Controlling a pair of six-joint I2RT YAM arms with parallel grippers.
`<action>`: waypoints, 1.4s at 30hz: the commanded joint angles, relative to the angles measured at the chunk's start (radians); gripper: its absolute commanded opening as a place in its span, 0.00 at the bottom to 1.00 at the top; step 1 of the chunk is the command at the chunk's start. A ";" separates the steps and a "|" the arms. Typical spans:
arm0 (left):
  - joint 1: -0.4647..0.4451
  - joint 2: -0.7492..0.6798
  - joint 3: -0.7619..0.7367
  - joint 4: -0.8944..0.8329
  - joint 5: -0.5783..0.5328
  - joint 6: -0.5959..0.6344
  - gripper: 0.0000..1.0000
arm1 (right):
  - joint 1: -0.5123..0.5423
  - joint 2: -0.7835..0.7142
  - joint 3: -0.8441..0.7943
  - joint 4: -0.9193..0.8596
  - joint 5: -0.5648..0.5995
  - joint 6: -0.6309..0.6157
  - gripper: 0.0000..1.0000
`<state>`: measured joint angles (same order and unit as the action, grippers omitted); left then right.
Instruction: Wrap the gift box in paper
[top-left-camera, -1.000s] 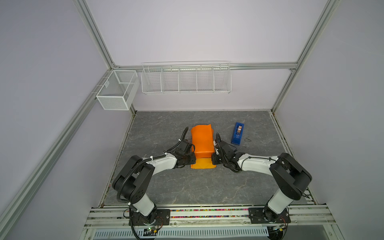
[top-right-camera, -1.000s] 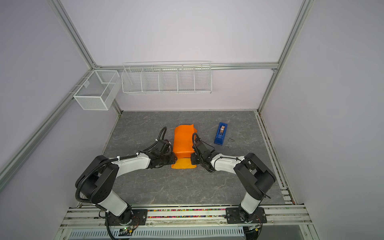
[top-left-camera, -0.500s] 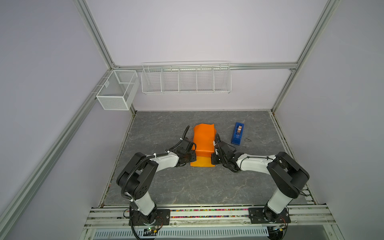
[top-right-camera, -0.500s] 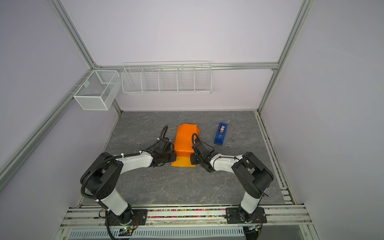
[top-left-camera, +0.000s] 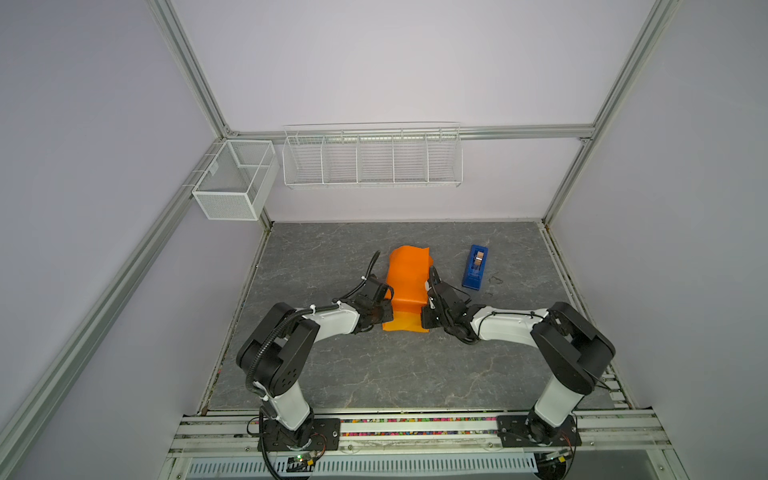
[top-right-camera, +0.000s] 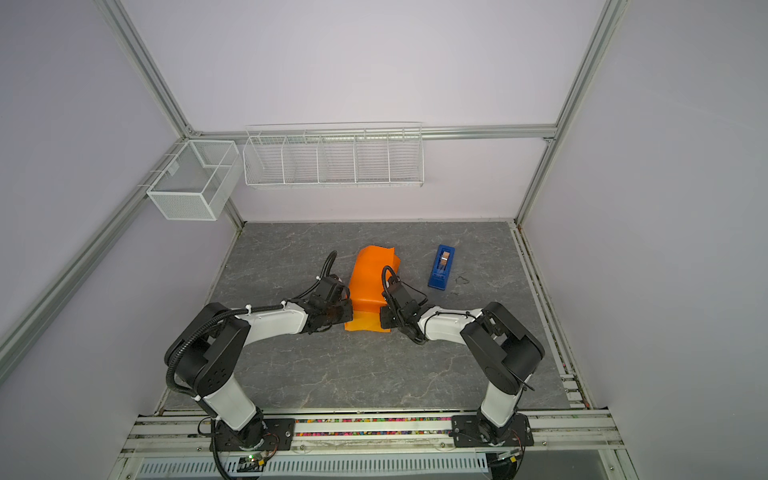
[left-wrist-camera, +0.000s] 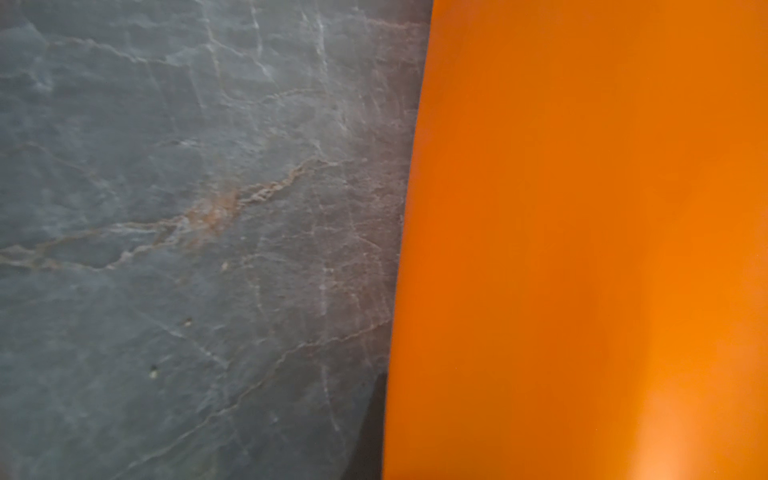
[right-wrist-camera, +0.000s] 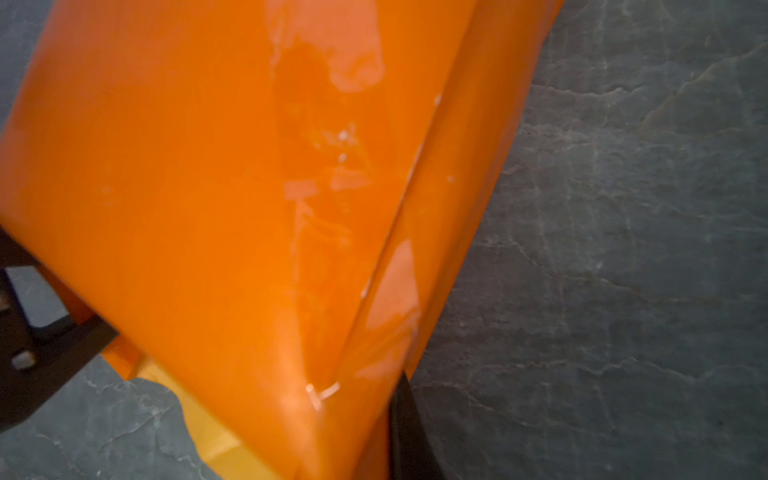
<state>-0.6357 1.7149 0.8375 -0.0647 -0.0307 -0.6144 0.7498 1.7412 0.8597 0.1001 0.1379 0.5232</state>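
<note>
The orange paper (top-left-camera: 409, 276) (top-right-camera: 370, 278) lies draped over a raised hump in mid-table, with a flat flap toward the near side. The gift box is hidden under it. My left gripper (top-left-camera: 385, 311) (top-right-camera: 347, 316) is shut on the paper's left edge at the near flap. Opposite it, my right gripper (top-left-camera: 426, 318) (top-right-camera: 384, 318) is shut on the right edge. The left wrist view shows paper (left-wrist-camera: 582, 249) beside one dark finger (left-wrist-camera: 372, 432). In the right wrist view, creased paper (right-wrist-camera: 187, 187) covers all but one finger (right-wrist-camera: 409, 436).
A bright blue tape dispenser (top-left-camera: 475, 267) (top-right-camera: 441, 267) stands right of the paper, close behind the right arm. A long white wire rack (top-left-camera: 372, 158) hangs on the back wall and a mesh basket (top-left-camera: 232, 183) on the left wall. The grey stone-look tabletop (top-left-camera: 374, 374) stretches toward the near rail.
The left arm has drawn in toward the paper and its jaws have closed on the left edge. The right gripper has closed in place.
</note>
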 joint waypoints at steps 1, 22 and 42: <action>0.002 -0.015 -0.032 0.005 -0.039 -0.052 0.02 | 0.004 0.022 0.013 -0.043 0.040 -0.021 0.07; -0.012 -0.040 -0.080 0.031 -0.042 -0.098 0.03 | 0.038 -0.029 -0.020 -0.047 0.056 0.012 0.07; -0.015 -0.062 -0.079 0.014 -0.041 -0.088 0.16 | 0.062 -0.114 -0.057 -0.042 0.080 0.008 0.40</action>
<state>-0.6487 1.6417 0.7479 -0.0349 -0.0597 -0.7017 0.8024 1.6588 0.8253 0.0570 0.2020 0.5301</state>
